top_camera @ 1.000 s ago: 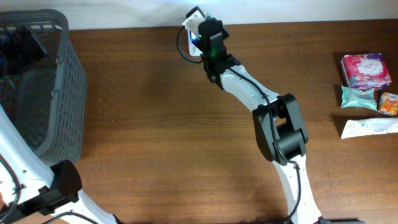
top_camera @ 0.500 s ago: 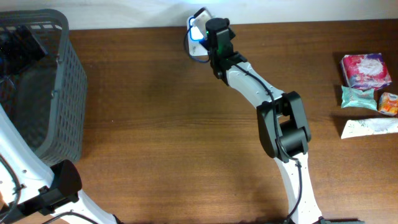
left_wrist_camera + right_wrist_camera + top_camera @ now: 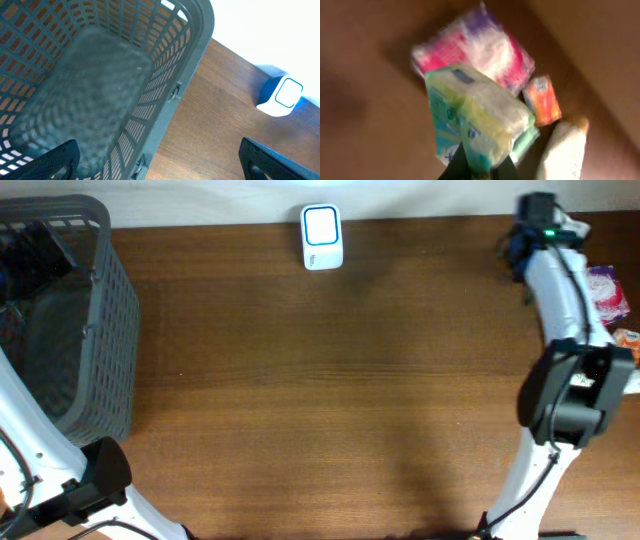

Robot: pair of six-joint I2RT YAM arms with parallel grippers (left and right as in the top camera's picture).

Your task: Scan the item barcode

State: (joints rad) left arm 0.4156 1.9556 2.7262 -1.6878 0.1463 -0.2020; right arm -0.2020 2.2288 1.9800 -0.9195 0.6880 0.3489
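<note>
Right arm's swung off the white box scanner (image 3: 322, 237) at 12 o'clock over to 2 o'clock on the wooden table (image 3: 300, 400). The right gripper (image 3: 475, 167) pinches a yellow-green soft pack (image 3: 475, 120) above the pink pack (image 3: 490, 45). The left gripper (image 3: 160, 157) gapes wide over the grey basket (image 3: 190, 50).

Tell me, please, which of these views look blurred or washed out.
Right wrist: heavy motion blur, warm cast over the green packet; left wrist: basket sharp, wall beyond the table blown white; overhead: crisp except for the motion-blurred right arm, scanner clearly lit.
</note>
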